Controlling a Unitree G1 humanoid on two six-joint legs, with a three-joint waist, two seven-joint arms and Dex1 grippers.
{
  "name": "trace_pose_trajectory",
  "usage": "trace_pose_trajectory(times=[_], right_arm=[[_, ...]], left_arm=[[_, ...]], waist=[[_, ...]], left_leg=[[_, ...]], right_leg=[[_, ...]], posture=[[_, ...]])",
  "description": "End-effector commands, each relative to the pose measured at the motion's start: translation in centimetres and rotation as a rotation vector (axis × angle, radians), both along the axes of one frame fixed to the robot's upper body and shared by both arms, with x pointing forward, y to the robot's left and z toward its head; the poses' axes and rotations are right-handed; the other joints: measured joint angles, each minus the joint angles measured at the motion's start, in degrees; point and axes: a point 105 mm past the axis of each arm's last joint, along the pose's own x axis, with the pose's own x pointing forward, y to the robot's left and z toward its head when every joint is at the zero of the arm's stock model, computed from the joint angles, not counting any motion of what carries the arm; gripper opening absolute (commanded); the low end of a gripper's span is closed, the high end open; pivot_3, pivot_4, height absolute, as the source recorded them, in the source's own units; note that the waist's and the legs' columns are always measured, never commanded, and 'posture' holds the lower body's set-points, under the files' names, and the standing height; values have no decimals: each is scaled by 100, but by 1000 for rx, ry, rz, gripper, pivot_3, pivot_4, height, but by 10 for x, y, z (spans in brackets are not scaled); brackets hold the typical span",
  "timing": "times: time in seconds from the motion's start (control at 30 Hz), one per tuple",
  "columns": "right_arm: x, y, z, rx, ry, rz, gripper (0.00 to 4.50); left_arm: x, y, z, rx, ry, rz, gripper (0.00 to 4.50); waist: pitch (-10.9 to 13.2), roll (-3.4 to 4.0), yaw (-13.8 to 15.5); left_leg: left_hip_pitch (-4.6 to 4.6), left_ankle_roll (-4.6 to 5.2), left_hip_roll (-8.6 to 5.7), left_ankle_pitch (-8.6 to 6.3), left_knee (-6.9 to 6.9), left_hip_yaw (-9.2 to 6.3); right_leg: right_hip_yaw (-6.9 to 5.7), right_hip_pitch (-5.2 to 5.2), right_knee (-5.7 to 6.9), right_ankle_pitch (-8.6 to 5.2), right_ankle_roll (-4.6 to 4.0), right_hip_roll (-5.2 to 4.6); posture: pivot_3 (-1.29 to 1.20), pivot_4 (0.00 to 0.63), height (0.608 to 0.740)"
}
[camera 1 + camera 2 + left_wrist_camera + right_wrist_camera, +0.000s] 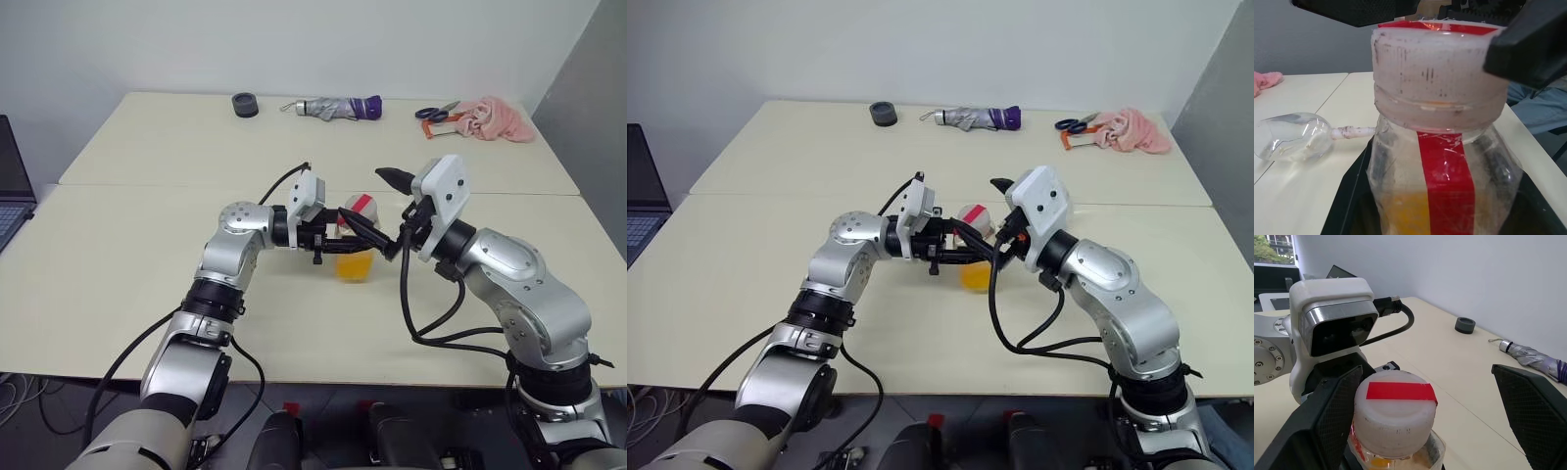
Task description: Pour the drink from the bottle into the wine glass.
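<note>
The bottle [355,250] is held upright above the table, with my left gripper [338,238] shut on its body from the side. Orange drink [1408,213] fills its lower part. A red stripe runs down the side, and the white cap [1393,416] carries a strip of red tape. My right gripper [1427,382] stands open around the cap: one finger is close beside it, the other well clear. The wine glass [1293,137] appears to lie on its side on the table beyond the bottle, its stem pointing toward the bottle.
Along the far edge of the table [147,264] lie a black round object [245,104], a folded umbrella [338,108], scissors [436,111] and a pink cloth [495,119]. A laptop [12,186] sits at the left edge.
</note>
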Motion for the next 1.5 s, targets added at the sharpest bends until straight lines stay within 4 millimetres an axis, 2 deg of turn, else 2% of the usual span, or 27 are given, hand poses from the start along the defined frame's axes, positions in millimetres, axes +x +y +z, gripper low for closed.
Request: trace_pose_trajectory(times=[0.03, 1.03, 1.4, 1.5], right_arm=[[3, -19, 9, 4, -47, -76, 4500], [-20, -22, 6, -24, 29, 54, 4500], [-20, -26, 6, -29, 34, 44, 4500], [-34, -19, 7, -28, 53, 132, 4500]], left_arm=[[-2, 0, 12, -14, -59, -15, 1797], [1, 3, 10, -4, -69, 2, 1797], [2, 3, 10, -4, -68, 3, 1797], [2, 4, 10, -4, -69, 5, 1797]], waist=[[0, 0, 0], [0, 0, -1], [0, 0, -1], [0, 0, -1]], left_leg=[[0, 0, 0, 0, 0, 0], [0, 0, 0, 0, 0, 1], [0, 0, 0, 0, 0, 1], [-1, 0, 0, 0, 0, 1]], right_leg=[[0, 0, 0, 0, 0, 0], [1, 0, 0, 0, 0, 0], [0, 0, 0, 0, 0, 0], [1, 0, 0, 0, 0, 0]], posture=[[0, 150, 740], [0, 150, 740], [0, 150, 740], [0, 150, 740]])
